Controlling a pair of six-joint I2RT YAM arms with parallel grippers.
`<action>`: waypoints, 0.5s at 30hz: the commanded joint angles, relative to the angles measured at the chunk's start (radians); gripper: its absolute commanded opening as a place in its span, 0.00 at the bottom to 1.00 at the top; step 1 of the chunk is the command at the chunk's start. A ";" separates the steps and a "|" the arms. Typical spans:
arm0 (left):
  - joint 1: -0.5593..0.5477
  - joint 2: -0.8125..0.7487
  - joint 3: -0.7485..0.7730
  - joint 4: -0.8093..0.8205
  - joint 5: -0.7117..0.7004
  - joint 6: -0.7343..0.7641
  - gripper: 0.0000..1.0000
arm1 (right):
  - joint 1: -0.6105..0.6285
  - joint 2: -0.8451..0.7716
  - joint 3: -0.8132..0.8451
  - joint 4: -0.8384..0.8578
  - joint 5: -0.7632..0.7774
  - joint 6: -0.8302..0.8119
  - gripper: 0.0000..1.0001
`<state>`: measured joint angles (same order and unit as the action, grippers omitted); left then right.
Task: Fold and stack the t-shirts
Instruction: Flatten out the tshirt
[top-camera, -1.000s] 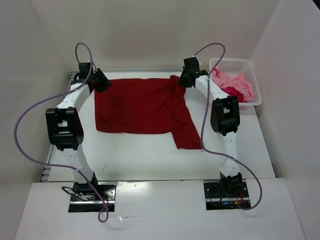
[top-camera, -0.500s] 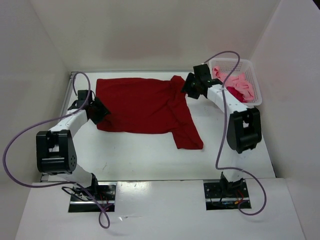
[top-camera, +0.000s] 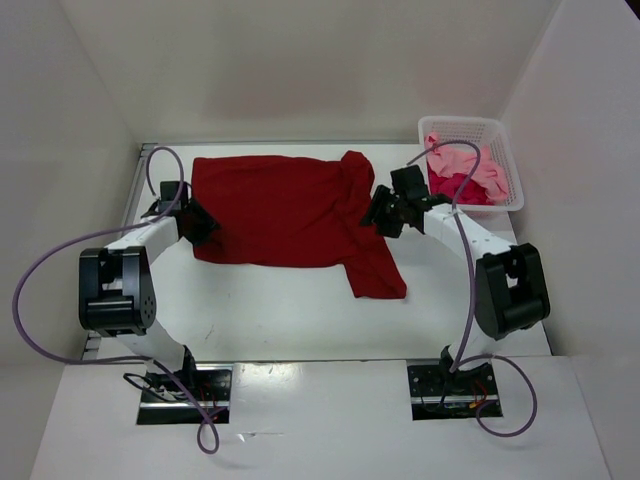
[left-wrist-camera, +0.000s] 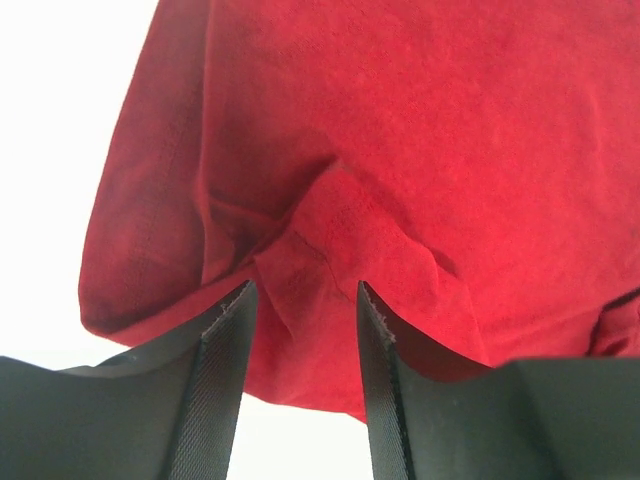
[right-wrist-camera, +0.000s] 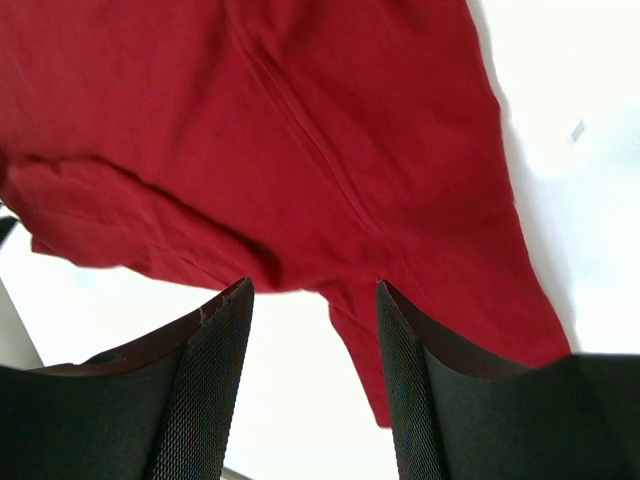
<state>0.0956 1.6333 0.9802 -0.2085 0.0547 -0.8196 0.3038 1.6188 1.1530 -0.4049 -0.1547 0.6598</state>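
Top external shows me the dark red t-shirt (top-camera: 285, 210) spread on the desk (top-camera: 300, 320). It fills the 12 o'clock half and lies mostly flat, with one flap trailing toward 5 o'clock. On the left wrist view a small raised ridge of its cloth stands between the two black fingers (left-wrist-camera: 215, 400). The left jaws are spread, and I cannot tell whether they touch that ridge. From above they sit at the shirt's 9 o'clock edge, close to its near corner. The right jaws are spread too: the right wrist view has the fingers (right-wrist-camera: 200, 400) apart over the shirt's edge, with a seam and some bare desk between them. From above they hover at the shirt's 3 o'clock side, just beside the bunched sleeve. At 2 o'clock on the desk stands a white mesh basket (top-camera: 511, 165) holding the light pink t-shirt (top-camera: 470, 160) and, beneath it, the crimson-magenta t-shirt (top-camera: 462, 187), both crumpled.
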 joint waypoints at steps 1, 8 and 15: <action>0.001 0.031 0.049 0.006 -0.044 -0.016 0.50 | 0.006 -0.085 -0.041 0.037 -0.014 -0.006 0.58; 0.001 0.040 0.058 -0.025 -0.108 -0.016 0.47 | 0.006 -0.131 -0.052 0.025 0.004 -0.017 0.58; -0.008 0.040 0.078 -0.015 -0.088 -0.053 0.48 | 0.006 -0.131 -0.070 0.025 -0.006 -0.017 0.58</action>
<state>0.0929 1.6676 1.0161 -0.2348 -0.0250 -0.8463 0.3054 1.5188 1.1030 -0.4042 -0.1619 0.6567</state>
